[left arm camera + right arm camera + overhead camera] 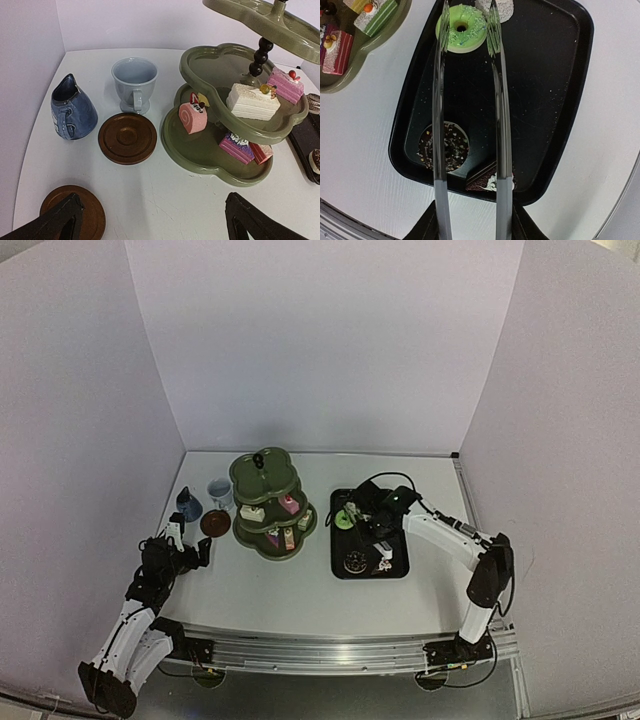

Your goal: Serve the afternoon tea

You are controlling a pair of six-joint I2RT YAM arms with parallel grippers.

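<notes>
Stand (272,505) mid-table, cakes (252,101) on lower tiers | cups (134,82) at its 9 o'clock | tag (198,106) on pink roll (191,119) illegible | left gripper (153,202) wide | right gripper (472,230) holds tongs (499,100) astride green doughnut (461,28), tray (545,75) at 3 o'clock

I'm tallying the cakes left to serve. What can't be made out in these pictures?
- Left wrist view: the top tier of the stand is cut off by the upper edge; the near saucer is partly behind the left claw.
- Right wrist view: the tongs cover part of the chocolate slice and chocolate ring.
- Top view: the cakes on the stand are too small to identify.
</notes>
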